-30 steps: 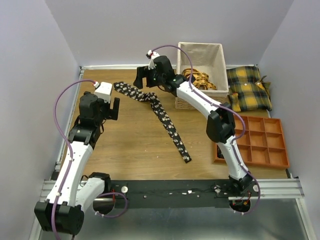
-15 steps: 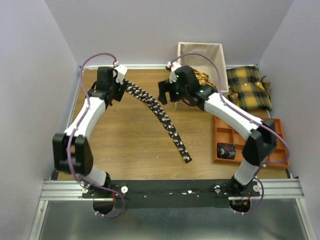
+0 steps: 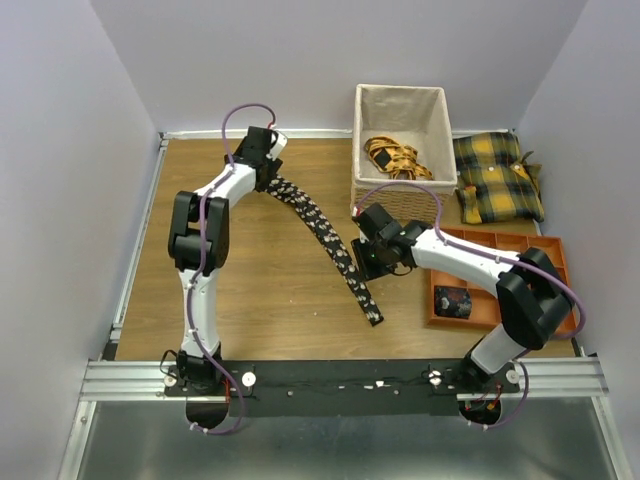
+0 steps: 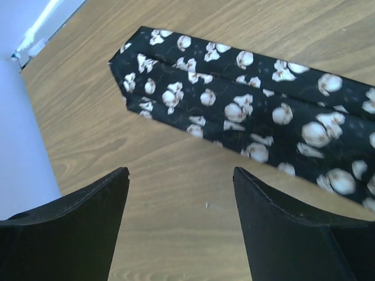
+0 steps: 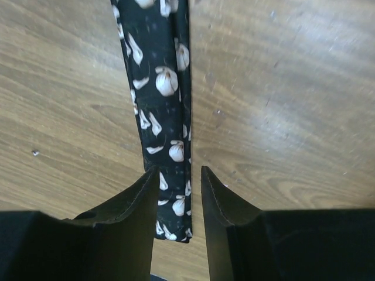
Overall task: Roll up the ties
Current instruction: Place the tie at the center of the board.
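The tie (image 3: 318, 222) is black with white flowers, the cushions (image 3: 497, 180) yellow-and-black plaid.

**Both arms at one tie**

We see a flowered black tie (image 3: 318, 225) lying diagonally on the wooden table (image 3: 250, 290). The left gripper (image 3: 263, 172) sits at its far end. The right gripper (image 3: 366, 263) is low over its near part, short of the tip. A rolled tie (image 3: 453, 299) sits in the orange tray (image 3: 530, 300). Beyond stand a basket (image 3: 362, 120) and plaid cushions (image 3: 497, 180).
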Available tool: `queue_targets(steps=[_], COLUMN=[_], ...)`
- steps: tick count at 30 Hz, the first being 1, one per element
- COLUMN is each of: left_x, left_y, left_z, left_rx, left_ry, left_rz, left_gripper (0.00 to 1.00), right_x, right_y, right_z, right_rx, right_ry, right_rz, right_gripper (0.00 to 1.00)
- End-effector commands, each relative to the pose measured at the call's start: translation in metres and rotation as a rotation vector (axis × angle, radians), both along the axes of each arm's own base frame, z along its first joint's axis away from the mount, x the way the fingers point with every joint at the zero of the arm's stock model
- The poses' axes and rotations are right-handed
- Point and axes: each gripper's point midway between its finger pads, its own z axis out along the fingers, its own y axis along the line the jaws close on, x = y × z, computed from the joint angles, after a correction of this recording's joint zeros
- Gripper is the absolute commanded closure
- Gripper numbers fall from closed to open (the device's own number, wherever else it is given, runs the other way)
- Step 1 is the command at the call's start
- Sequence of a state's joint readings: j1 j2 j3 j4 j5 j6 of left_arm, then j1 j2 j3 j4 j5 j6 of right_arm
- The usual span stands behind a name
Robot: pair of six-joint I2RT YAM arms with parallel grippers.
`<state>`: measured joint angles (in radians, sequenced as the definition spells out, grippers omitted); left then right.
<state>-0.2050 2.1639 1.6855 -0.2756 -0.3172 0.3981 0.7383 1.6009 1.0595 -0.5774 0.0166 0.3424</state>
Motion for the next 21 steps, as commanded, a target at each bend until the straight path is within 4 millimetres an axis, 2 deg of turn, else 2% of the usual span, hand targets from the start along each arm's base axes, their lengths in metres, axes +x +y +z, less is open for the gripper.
queue_targets(steps=[1,7,13,18,19,21], left_x=[0.031,0.054,0.069,0.078,0.083,0.084], left_y=[0.014,0.026,0.038,0.037,0.037,0.038], left_z=[0.008,-0.007,-0.025,-0.038,-0.032,-0.034], left_rx=[0.13,0.268,0.414,0.437,0.437,0.432], left_ry=[-0.095,-0.144,-0.17,-0.185,-0.204,-0.205], left_rz=[0.049,0.062,0.058,0.037,0.049,0.062], left_gripper=[0.18,0.17,0.17,0.16,0.16,0.16], right_x=[-0.019,-0.035,-0.055,-0.066,-0.068,-0.069], right_y=[0.004,0.005,-0.02,-0.037,-0.04,-0.04], right_z=[-0.018,-0.038,-0.063,-0.063,-0.061,-0.057], right_rx=[-0.017,-0.078,-0.193,-0.254,-0.26,-0.253], right_ry=[0.062,0.114,0.189,0.212,0.215,0.205], right_rz=[-0.022,0.007,-0.023,-0.049,-0.053,-0.046], right_gripper=[0.58,0.58,0.58,0.59,0.59,0.57])
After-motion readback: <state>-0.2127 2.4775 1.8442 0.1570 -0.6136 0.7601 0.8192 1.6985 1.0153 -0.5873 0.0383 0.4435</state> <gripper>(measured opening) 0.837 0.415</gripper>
